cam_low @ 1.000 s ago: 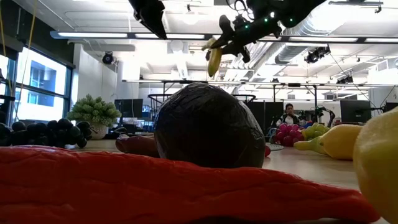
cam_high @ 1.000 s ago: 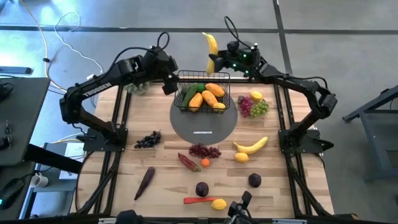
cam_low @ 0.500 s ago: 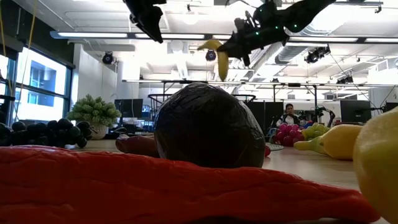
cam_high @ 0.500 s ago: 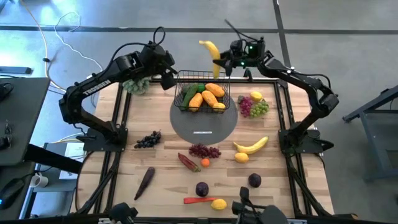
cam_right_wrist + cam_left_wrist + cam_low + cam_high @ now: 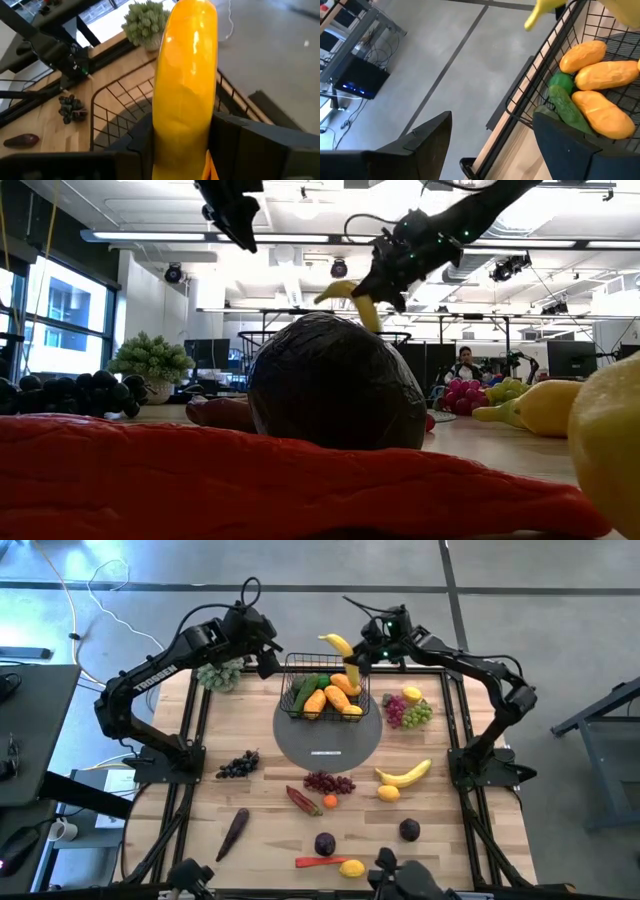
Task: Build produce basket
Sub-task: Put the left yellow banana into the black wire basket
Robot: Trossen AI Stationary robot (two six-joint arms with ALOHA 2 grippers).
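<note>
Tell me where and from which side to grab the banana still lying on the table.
Grip the banana across its thick middle, coming straight down from above. It lies flat on the table with its curve in plain view, so the end effector fingers should close across the narrow width, not along its length. A lemon sits close at its lower end, so stay mid-body. The right end effector is nearer but holds another banana.

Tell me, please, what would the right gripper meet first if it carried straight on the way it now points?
Probably the basket. The right gripper, shut on a banana, points down toward the basket's far rim, so the banana's lower end would likely touch first; depth is unclear.
</note>
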